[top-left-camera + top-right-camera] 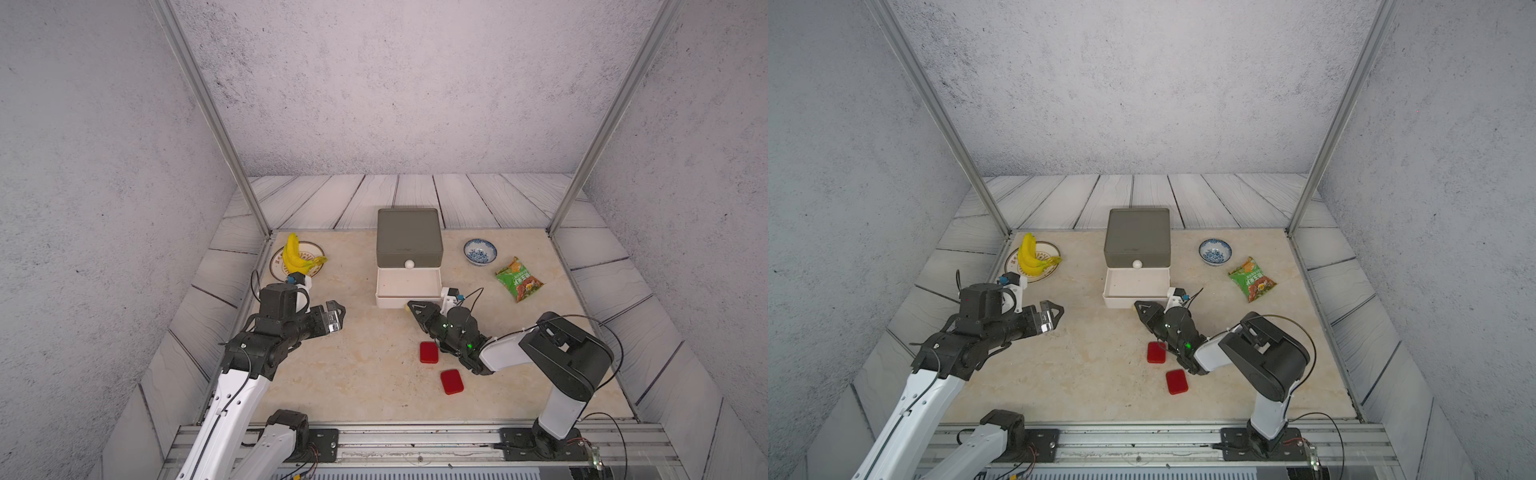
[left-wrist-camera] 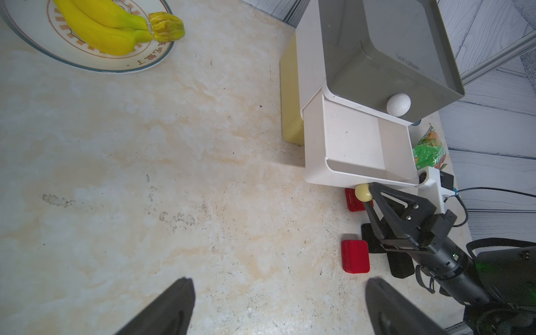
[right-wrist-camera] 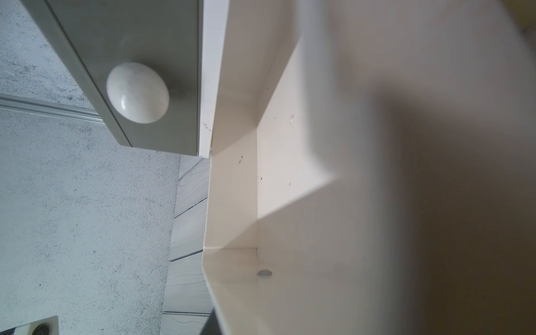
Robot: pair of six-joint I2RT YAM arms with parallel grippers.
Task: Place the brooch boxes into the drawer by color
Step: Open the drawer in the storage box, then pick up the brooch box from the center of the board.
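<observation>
The small grey, white and yellow three-tier plastic drawer chest (image 1: 409, 237) stands at the back middle of the beige marble-look table (image 1: 353, 386), with its white middle tier (image 1: 408, 296) pulled out. The right gripper (image 2: 369, 195) is clamped on this tier's pale-yellow round knob (image 2: 362, 192). Two red velvety rounded-square brooch boxes (image 1: 428, 352) (image 1: 451, 381) lie just beside that arm, and the left gripper (image 1: 337, 316) hangs with jaws spread, well apart.

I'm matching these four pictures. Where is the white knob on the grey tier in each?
In a top view: white knob mid-picture, behind the open white tier.
In a top view: knob mid-picture again.
Left wrist: knob over the tier's inner end.
Right wrist: knob close up, beside the tier's wall.
Shared landmark: the open white tier.
</observation>
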